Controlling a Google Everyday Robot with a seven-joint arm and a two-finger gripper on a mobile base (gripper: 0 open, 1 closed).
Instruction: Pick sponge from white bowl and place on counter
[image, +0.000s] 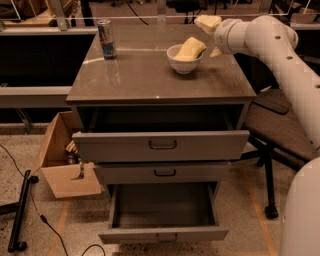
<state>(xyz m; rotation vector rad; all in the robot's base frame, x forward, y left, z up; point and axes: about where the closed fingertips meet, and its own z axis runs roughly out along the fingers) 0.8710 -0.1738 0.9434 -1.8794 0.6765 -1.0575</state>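
1. The claw (210, 38) is in the upper right of the frame, at the end of the white arm (280, 60), just right of the bowl (183, 64) and above the table (145, 77).
2. Its two cream-padded fingers (207, 23) stand wide apart, one above the other, with nothing held between them.
3. The sponge (189, 48) lies tilted in the bowl. Its upper end pokes over the rim toward the claw, and its lower end is down inside.
4. The sponge sits left of the claw's fingers, close to them. I cannot tell whether the lower finger touches it.
5. The bowl stands upright on the back right part of the table.
6. A can (105, 38) stands upright at the back left of the table, well apart from the bowl.
7. Below the tabletop, the top drawer (161, 145) is pulled part way out and the bottom drawer (163, 212) is pulled out farther.
8. A cardboard box (62, 160) lies on the floor at lower left, and a dark chair (280, 125) stands at the right.
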